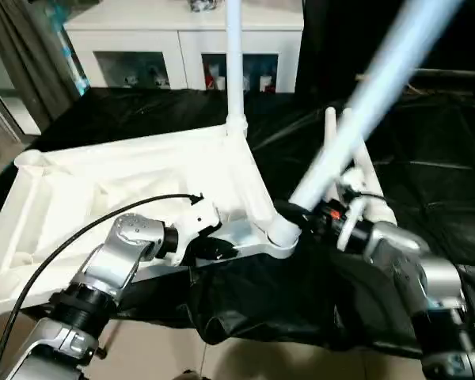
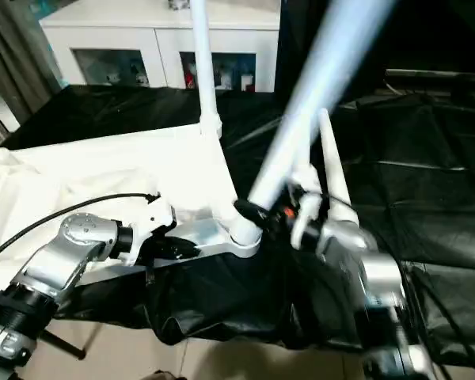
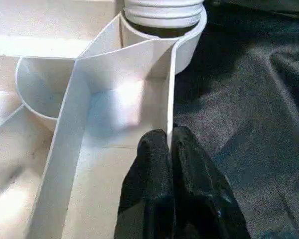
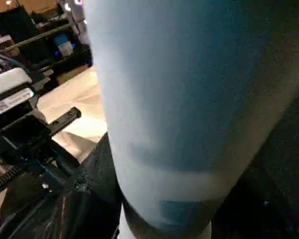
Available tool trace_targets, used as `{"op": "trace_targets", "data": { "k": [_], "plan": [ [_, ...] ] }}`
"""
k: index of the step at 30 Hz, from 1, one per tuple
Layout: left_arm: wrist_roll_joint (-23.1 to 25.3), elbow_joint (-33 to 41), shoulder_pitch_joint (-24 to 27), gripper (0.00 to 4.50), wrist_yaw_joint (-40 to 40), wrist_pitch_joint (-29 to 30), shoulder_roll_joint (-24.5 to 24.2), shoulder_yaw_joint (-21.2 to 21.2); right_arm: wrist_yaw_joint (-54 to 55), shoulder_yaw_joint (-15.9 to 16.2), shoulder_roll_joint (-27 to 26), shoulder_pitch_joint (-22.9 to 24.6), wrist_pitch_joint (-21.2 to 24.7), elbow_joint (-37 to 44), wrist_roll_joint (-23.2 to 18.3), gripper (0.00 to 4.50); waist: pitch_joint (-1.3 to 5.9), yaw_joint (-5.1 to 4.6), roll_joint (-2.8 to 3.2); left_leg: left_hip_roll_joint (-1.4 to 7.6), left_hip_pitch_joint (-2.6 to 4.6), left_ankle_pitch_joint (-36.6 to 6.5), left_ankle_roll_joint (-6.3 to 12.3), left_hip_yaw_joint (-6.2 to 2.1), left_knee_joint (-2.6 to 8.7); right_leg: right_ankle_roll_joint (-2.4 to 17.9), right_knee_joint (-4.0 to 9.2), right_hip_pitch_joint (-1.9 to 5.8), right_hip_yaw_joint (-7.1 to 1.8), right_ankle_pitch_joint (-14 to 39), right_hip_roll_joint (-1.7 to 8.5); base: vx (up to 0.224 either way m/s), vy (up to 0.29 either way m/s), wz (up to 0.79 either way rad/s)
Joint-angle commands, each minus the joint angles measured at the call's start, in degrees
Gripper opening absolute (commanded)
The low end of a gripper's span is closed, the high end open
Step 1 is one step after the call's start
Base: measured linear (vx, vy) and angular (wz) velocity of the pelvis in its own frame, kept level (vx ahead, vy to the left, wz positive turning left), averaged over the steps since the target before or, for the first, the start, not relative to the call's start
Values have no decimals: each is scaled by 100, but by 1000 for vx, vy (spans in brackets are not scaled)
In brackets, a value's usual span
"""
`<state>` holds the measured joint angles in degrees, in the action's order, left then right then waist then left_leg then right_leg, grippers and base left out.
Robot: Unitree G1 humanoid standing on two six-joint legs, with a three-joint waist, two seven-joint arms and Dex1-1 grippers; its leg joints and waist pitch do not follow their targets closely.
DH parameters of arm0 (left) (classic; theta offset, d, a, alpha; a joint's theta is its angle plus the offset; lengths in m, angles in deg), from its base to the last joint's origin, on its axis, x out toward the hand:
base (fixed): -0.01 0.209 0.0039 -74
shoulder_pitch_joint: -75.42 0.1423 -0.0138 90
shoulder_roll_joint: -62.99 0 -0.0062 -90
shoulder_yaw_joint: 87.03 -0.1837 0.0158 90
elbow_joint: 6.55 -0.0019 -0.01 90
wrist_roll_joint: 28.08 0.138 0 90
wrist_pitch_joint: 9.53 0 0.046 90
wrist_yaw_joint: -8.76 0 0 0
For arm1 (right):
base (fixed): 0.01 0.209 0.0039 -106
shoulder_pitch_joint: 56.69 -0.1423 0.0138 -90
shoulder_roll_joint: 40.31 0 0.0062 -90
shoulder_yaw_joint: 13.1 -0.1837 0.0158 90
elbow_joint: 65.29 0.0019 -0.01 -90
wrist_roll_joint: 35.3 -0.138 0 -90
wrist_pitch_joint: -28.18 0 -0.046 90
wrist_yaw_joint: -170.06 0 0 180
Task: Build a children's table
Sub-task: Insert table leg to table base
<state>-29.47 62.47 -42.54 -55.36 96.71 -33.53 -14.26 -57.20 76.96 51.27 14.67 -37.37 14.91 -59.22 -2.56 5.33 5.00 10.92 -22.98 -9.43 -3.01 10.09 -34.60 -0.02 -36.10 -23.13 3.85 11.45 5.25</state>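
Your left claw (image 1: 214, 247) is clenched tight on the thin outer wall of the tabletop (image 1: 103, 190), its black fingers (image 3: 159, 164) pinching that wall close beside the near corner socket (image 1: 283, 234). Your right claw (image 1: 321, 212) is grasping a white leg (image 1: 364, 103) low on its shaft; that leg is leaning steeply up and away to the right, with its lower end sitting at the near corner socket, right at the table's near edge.

The tabletop is lying underside up on the black cloth (image 1: 427, 182) covering the table, ribs showing, filling the left half and reaching the near edge. A second leg (image 1: 234, 63) is standing upright in the far corner socket, toward the table's far edge. Two spare legs (image 1: 356, 150) are lying on the cloth just behind your right claw, near the tilted leg, so room there is tight. The cloth to the right is lying open toward the right edge. White cabinets (image 1: 182, 55) are standing beyond the far edge.
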Motion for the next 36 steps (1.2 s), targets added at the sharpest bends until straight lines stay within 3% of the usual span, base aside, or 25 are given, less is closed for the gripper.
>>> {"op": "trace_targets", "data": {
  "k": [1, 4, 7, 8, 10, 12, 15, 16, 17, 18, 20, 24, 25, 27, 28, 30, 31, 33, 35, 36],
  "plan": [
    [5, -17, -218, 0, 269, -24, -83, 199, 23, 238, 127, 184, 127, 125, 253, 189, 400, 29, -20, 169, 135, -1427, 76, -88, 420, 1263, 453, 307, -209, 717, 294, 0, 0, 0],
    [15, -39, -231, 0, 280, -45, -66, 187, 97, 341, 181, 199, 211, 329, 333, 189, 393, 24, 11, 171, 137, -1456, 75, -88, 424, 1204, 475, 284, -212, 956, 295, 0, 0, 0],
    [29, -49, -240, 0, 294, -63, -44, 161, 130, 490, 222, 117, 223, 425, 476, 189, 394, 21, 3, 177, 133, -1446, 56, -95, 431, 1168, 473, 279, -215, 973, 290, 0, 0, 0],
    [42, -58, -240, 0, 301, -84, -36, 146, 108, 582, 228, 27, 237, 417, 524, 189, 393, 8, -50, 174, 124, -1406, 74, -89, 430, 1173, 471, 281, -215, 923, 281, 0, 0, 0],
    [48, -63, -239, 0, 304, -95, -33, 141, 90, 624, 229, -15, 249, 410, 535, 189, 392, 8, -14, 172, 123, -1394, 86, -90, 427, 1178, 465, 274, -215, 947, 289, 0, 0, 0],
    [57, -50, -221, 0, 316, -107, -32, 131, 6, 756, 286, -97, 271, 371, 595, 189, 385, 0, -105, 176, 124, -1375, 115, -80, 431, 1162, 480, 276, -221, 1049, 290, 0, 0, 0],
    [67, -18, -172, 0, 323, -120, -52, 126, -200, 966, 392, -206, 241, 216, 747, 189, 386, 10, -93, 177, 121, -1283, 144, -78, 422, 1134, 475, 268, -226, 1097, 299, 0, 0, 0],
    [91, -4, -153, 0, 304, -135, -76, 102, -340, 1074, 449, -267, 223, 119, 809, 189, 381, -5, -173, 172, 110, -1277, 165, -66, 418, 1125, 484, 272, -224, 1123, 291, 0, 0, 0],
    [106, 5, -143, 0, 292, -143, -91, 86, -421, 1135, 481, -301, 215, 65, 842, 189, 380, 12, -120, 177, 124, -1298, 175, -72, 417, 1125, 483, 258, -226, 1215, 310, 0, 0, 0],
    [129, 15, -134, 0, 280, -159, -109, 65, -550, 1208, 513, -358, 212, -28, 863, 189, 374, 10, -118, 181, 119, -1295, 173, -71, 417, 1106, 490, 256, -231, 1234, 310, 0, 0, 0],
    [149, 41, -129, 0, 261, -166, -133, 43, -808, 1351, 587, -451, 169, -170, 922, 189, 361, -2, -186, 184, 113, -1317, 173, -74, 429, 1109, 474, 254, -230, 1211, 298, 0, 0, 0],
    [172, 43, -157, 0, 148, -283, -197, -13, -1341, 1534, 716, -566, 20, -383, 912, 189, 359, -2, -192, 199, 137, -1385, 172, -72, 434, 1122, 487, 235, -237, 1179, 299, 0, 0, 0],
    [170, 44, -161, 0, 117, -311, -209, -21, -1406, 1552, 731, -579, 7, -406, 906, 189, 331, -1, -253, 195, 127, -1383, 213, -71, 440, 1132, 481, 238, -240, 1154, 296, 0, 0, 0],
    [164, 47, -165, 0, 52, -366, -233, -38, -1518, 1582, 756, -603, -11, -444, 898, 189, 330, -1, -238, 201, 134, -1388, 214, -67, 445, 1137, 485, 231, -245, 1129, 300, 0, 0, 0],
    [130, 64, -171, 0, -67, -463, -260, -54, -1664, 1627, 779, -662, -109, -570, 931, 189, 289, -24, -327, 200, 120, -1417, 214, -59, 465, 1135, 500, 225, -244, 1132, 287, 0, 0, 0],
    [100, 82, -178, 0, -166, -519, -287, -74, -1807, 1668, 799, -722, -227, -701, 973, 189, 290, -15, -294, 196, 128, -1508, 201, -66, 468, 1124, 500, 229, -244, 1309, 304, 0, 0, 0],
    [46, 120, -184, 0, -322, -613, -324, -95, -2004, 1728, 835, -773, -372, -805, 1011, 189, 255, -30, -346, 207, 136, -1613, 183, -58, 481, 1107, 533, 204, -250, 1465, 310, 0, 0, 0],
    [-1, 157, -190, 0, -455, -644, -361, -119, -2208, 1779, 871, -805, -499, -880, 1036, 189, 250, -16, -320, 218, 151, -1701, 143, -70, 492, 1097, 533, 199, -256, 1572, 318, 0, 0, 0],
    [-54, 169, -248, 0, -711, -731, -464, -184, -2605, 1858, 948, -827, -654, -934, 1001, 189, 221, -33, -372, 224, 135, -1667, 167, -71, 509, 1149, 518, 200, -254, 1350, 303, 0, 0, 0],
    [-54, 169, -248, 0, -711, -731, -464, -184, -2605, 1858, 948, -827, -654, -934, 1001, 189, 227, -25, -360, 221, 138, -1665, 185, -74, 505, 1160, 508, 210, -252, 1338, 303, 0, 0, 0]
  ]
}}
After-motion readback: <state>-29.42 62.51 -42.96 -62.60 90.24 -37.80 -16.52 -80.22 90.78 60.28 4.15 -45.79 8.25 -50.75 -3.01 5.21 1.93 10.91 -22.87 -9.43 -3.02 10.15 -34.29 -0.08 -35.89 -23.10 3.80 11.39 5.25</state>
